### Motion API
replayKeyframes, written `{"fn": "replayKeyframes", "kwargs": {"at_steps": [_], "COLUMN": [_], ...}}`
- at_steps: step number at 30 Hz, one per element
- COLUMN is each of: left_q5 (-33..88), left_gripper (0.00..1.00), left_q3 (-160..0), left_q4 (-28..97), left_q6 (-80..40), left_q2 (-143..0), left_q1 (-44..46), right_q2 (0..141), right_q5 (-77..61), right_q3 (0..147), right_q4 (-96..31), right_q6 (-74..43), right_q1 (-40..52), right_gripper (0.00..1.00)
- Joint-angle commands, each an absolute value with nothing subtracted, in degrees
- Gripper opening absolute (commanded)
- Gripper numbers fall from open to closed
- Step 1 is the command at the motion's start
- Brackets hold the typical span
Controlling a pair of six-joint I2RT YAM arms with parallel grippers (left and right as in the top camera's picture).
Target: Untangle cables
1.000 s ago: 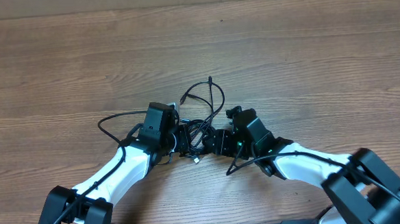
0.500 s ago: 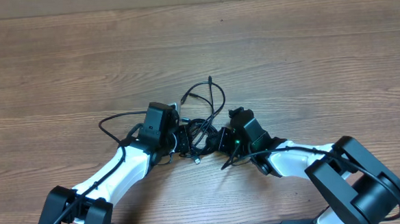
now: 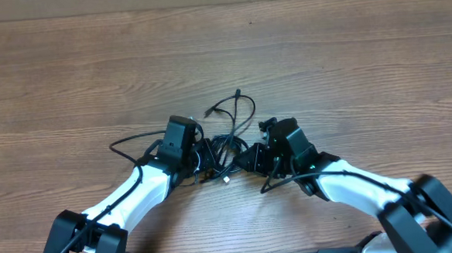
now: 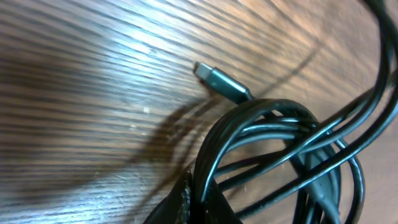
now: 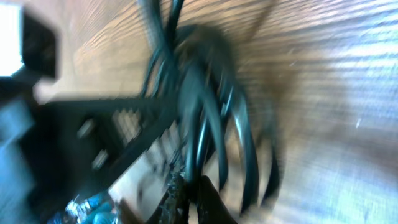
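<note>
- Cables [image 3: 225, 146]: thin black cords bunched into a knot on the wood table [image 3: 346, 58], touching the right side of the left gripper [image 3: 203, 155].
- Left gripper is clenched hard on the cables. In its wrist view the strands [image 4: 273, 124] curl round in a few stacked loops, and one dives straight down into the closed fingertips [image 4: 186, 208].
- Plug [image 4: 221, 84]: greyish metal end lying flat on the wood, just past the loops and ahead of the left gripper's tips.
- Right gripper [image 3: 247, 158] sits on the other side of the knot from the left gripper, pointing back at it, with its nose touching the bundle.
- Its jaws are squeezed together too. The right wrist view is really blurry, but the dark strands [image 5: 205, 106] run down into the tips, so it looks pinched on the cables.
- Loop [image 3: 240, 106]: one loose open loop, with a couple of free ends, sticks out of the knot up and to the right of the left gripper, lying slack on the wood.
</note>
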State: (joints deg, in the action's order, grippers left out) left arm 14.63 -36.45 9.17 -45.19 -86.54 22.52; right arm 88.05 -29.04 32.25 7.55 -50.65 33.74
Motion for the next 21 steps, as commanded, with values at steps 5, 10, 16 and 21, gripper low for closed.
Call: {"fn": "replayKeyframes", "kwargs": {"at_steps": [5, 10, 16, 21], "left_q5": [3.1, 3.8, 17.9, 26.7], "left_gripper": [0.05, 0.04, 0.04, 0.04], "left_q3": [-37.6, -37.6, -37.6, -37.6], "left_q4": [8.7, 9.0, 8.9, 8.8], "left_q6": [-60.2, -58.7, -32.6, -22.6], "left_q2": [-86.9, -86.9, -86.9, -86.9], "left_q1": [22.1, 22.2, 22.2, 22.2], "right_q2": [79.1, 78.9, 79.3, 83.5], "right_q5": [-35.1, -30.5, -19.1, -17.5], "right_q3": [33.1, 33.1, 33.1, 33.1], "right_q4": [-1.4, -1.3, 3.2, 4.7], "right_q6": [-44.0, -42.9, -34.0, -33.9], "right_q1": [34.1, 34.1, 34.0, 34.4], "right_gripper": [0.04, 0.04, 0.28, 0.31]}}
